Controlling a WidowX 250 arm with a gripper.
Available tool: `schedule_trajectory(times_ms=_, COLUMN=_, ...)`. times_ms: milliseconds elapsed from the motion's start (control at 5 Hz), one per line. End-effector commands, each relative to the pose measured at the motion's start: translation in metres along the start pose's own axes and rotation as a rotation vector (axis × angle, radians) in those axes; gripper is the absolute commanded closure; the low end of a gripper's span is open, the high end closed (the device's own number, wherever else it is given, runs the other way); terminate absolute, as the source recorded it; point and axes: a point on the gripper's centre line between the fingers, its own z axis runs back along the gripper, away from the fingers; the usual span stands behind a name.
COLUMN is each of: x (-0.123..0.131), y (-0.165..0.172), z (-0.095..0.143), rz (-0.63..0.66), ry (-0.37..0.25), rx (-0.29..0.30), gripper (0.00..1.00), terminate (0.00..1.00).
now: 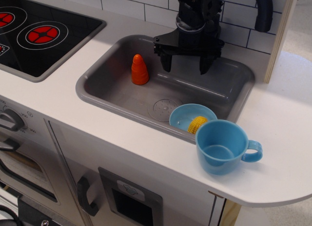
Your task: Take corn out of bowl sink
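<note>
The yellow corn (197, 124) lies in the light-blue bowl (185, 115), which sits in the front right corner of the grey sink (117, 97). The blue mug partly hides the bowl's right side. My black gripper (185, 65) hangs over the back of the sink, above and behind the bowl. Its two fingers point down, spread apart, with nothing between them.
An orange ridged cone (140, 69) stands upright in the sink's left half. A blue mug (223, 146) with a handle stands on the white counter by the sink's front right rim. A black stove top (34, 33) with red burners is at the left. A tiled wall is behind.
</note>
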Motion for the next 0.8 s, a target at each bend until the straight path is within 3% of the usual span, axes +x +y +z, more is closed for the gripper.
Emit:
schedule_trajectory(times_ms=0, x=0.000, y=0.000, z=0.000, rz=0.000, ry=0.000, rx=0.000, gripper=0.00, terminate=0.00)
schedule_trajectory(times_ms=200, x=-0.023, y=-0.001, z=0.013, rz=-0.011, ry=0.034, rx=0.001, gripper=0.00, terminate=0.00)
schedule_trajectory(times_ms=400, x=-0.043, y=-0.002, z=0.026, rz=-0.024, ry=0.074, rx=-0.034, gripper=0.00, terminate=0.00)
schedule_trajectory(times_ms=600, x=-0.057, y=-0.004, z=0.035, rz=-0.051, ry=0.077, rx=-0.034, gripper=0.00, terminate=0.00)
